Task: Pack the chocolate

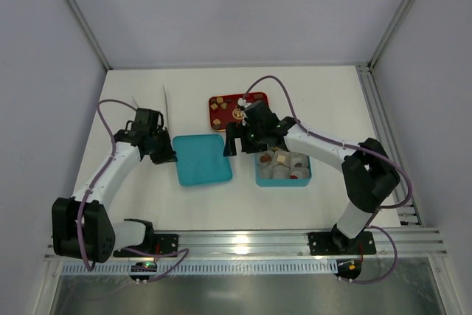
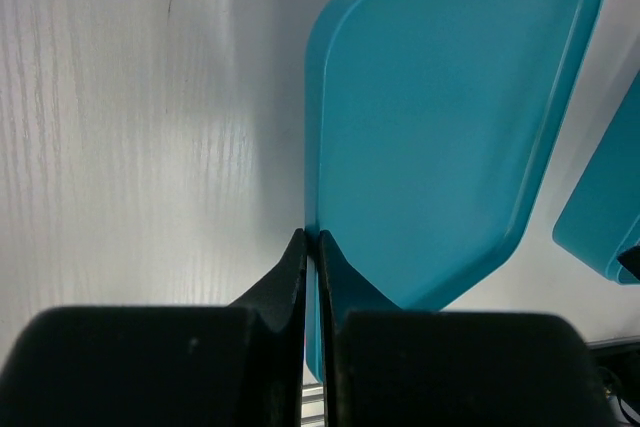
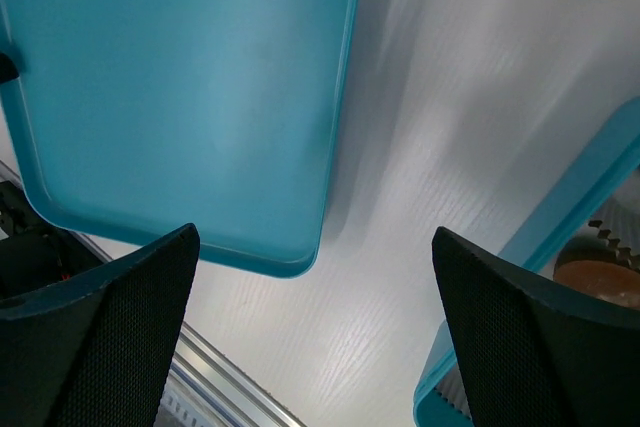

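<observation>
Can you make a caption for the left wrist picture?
Left gripper pinching the rim of a flat teal lid, with the white table beside it.

Lab enclosure: white panels [image 1: 221,5], aluminium rail [image 1: 243,241]

- The right claw [image 3: 315,237] is spread wide, with nothing between its two dark fingers [image 3: 110,317].
- A flat teal tray [image 3: 190,87] lies ahead of the claw, mostly before one finger, its near rim between the fingertips.
- The bare white table [image 3: 450,97] fills the gap ahead.
- Just past the other finger stands a teal box [image 3: 590,177], holding a brown chocolate piece [image 3: 597,282] in a crinkled paper cup [image 3: 612,237].
</observation>
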